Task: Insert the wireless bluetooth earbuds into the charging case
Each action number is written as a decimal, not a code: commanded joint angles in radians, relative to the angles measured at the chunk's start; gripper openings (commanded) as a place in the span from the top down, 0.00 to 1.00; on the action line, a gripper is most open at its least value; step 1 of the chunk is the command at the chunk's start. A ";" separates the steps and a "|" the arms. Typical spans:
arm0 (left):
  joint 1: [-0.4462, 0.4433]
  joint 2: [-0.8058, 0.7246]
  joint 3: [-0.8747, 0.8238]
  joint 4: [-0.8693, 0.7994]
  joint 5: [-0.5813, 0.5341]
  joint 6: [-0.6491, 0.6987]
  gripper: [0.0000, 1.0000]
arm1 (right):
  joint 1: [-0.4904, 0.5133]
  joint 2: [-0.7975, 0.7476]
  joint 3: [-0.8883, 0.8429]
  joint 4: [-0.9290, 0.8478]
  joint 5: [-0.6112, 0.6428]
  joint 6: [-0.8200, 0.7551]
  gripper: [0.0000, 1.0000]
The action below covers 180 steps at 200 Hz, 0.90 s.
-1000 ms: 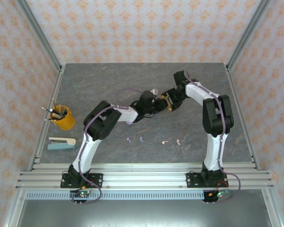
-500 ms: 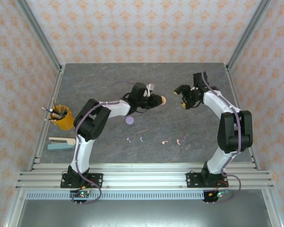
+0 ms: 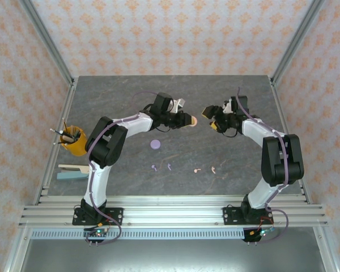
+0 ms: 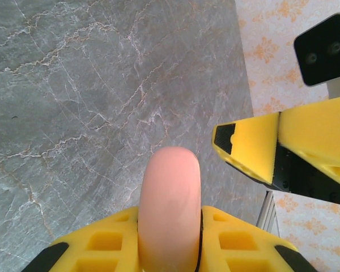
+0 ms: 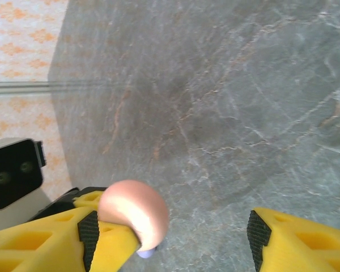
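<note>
Grey marbled worktop (image 3: 243,164), both arms reaching toward its middle, tips facing each other.

Left pincer (image 3: 187,120): pinching the pink charging case (image 3: 193,120). In the left wrist view the case (image 4: 170,192) stands edge-on, clamped between the two yellow fingers (image 4: 102,243), rounded end poking out past them, raised off the worktop.

Right pincer (image 3: 211,118): spread wide, nothing in it. It sits just beside the pink case, a small gap between them in the top view. From the left wrist, one of its yellow fingers (image 4: 255,150) shows to the right of the case, apart from it. From the right wrist, the pink case (image 5: 135,214) lies close by one finger (image 5: 51,243), with the other finger (image 5: 297,241) well apart; contact at the near finger cannot be told.

Purple round case (image 3: 155,144): flat on the worktop, between the left pincer and the earbuds.

Earbuds: all four loose on the worktop, in a row nearer the arm bases. Purple earbuds (image 3: 153,168) on the left of the row, pink earbuds (image 3: 213,169) on the right.

Left edge: yellow cup (image 3: 75,144) with pens, and a flat teal-and-cream object (image 3: 73,171) near it.
</note>
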 commanded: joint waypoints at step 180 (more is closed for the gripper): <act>-0.002 -0.121 0.066 -0.070 0.053 0.047 1.00 | -0.014 0.113 0.040 -0.028 0.003 -0.030 0.38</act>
